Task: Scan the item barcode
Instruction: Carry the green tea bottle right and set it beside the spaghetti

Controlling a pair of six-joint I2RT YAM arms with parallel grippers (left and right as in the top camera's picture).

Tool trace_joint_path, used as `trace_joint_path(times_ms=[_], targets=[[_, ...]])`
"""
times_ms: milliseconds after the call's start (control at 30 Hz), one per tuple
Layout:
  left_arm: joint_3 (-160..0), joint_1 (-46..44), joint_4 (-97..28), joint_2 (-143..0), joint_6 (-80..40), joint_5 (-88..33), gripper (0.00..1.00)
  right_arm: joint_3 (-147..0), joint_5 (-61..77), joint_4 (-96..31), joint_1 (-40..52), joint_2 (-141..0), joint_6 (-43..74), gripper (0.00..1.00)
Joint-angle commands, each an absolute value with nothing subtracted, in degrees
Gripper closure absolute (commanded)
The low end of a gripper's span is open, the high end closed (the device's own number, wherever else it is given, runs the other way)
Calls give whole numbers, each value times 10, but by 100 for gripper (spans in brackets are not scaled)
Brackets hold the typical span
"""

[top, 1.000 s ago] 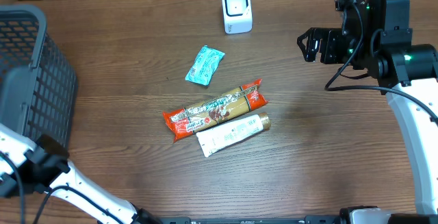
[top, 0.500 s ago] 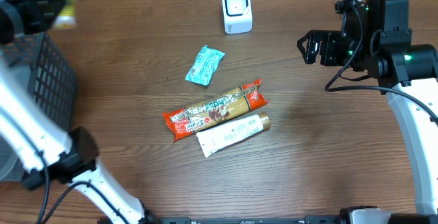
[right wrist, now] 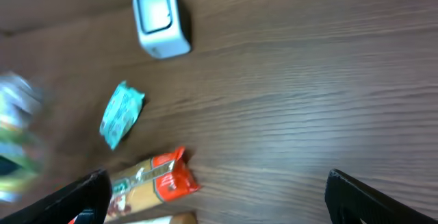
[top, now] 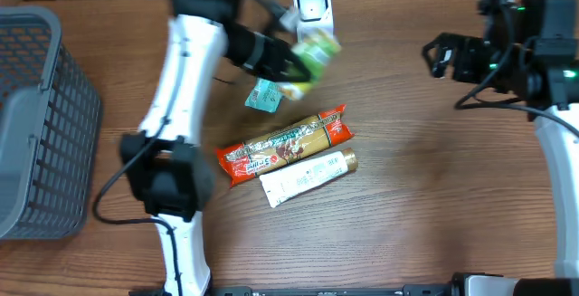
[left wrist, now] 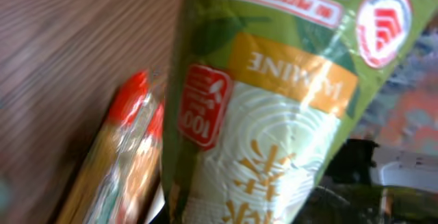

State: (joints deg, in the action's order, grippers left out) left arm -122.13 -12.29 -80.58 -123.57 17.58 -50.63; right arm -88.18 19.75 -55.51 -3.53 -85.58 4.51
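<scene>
Nearest on the wooden surface lies a white tube, touching the orange-red snack bar just beyond it. Farther back sits a teal sachet. Just past it, the left gripper is clamped on a green packet marked jasmine, held close in front of the white scanner. A grey basket stands at the left edge. At far right, the right gripper hangs with its jaws wide, holding nothing.
</scene>
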Motion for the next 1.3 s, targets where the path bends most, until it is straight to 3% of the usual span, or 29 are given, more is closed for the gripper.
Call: trace_joint_path(times_ms=[0, 167, 300, 433, 767, 800, 833, 867, 967, 1100, 1267], targets=[[-1145, -176, -700, -1228, 103, -581, 96, -894, 248, -556, -79, -849, 48, 0], [-1057, -247, -527, -1235, -15, -581, 96, -894, 267, -567, -123, -849, 48, 0], [-1025, -291, -438, -1247, -83, -581, 89, -894, 266, -574, -139, -849, 47, 0], [-1024, -318, -401, -1261, -123, -580, 96, -894, 266, -576, -141, -849, 47, 0], [-1024, -347, -394, -1352, -159, -604, 96, -893, 251, -576, -141, -849, 47, 0], [-1024, -348, -390, -1361, -159, -623, 93, -893, 250, -576, -141, -849, 47, 0], [-1024, -349, -384, -1372, -159, -644, 84, -893, 249, -576, -141, -849, 47, 0], [-1024, -349, -376, -1380, -159, -666, 68, -893, 249, -576, -141, -849, 47, 0], [-1024, -349, -350, -1399, -159, -715, 49, -893, 249, -576, -141, -849, 47, 0], [-1025, -348, -339, -1402, -159, -735, 32, -893, 249, -576, -140, -849, 47, 0], [-1038, -329, -333, -1388, -159, -752, 21, -893, 250, -583, -139, -849, 47, 0]])
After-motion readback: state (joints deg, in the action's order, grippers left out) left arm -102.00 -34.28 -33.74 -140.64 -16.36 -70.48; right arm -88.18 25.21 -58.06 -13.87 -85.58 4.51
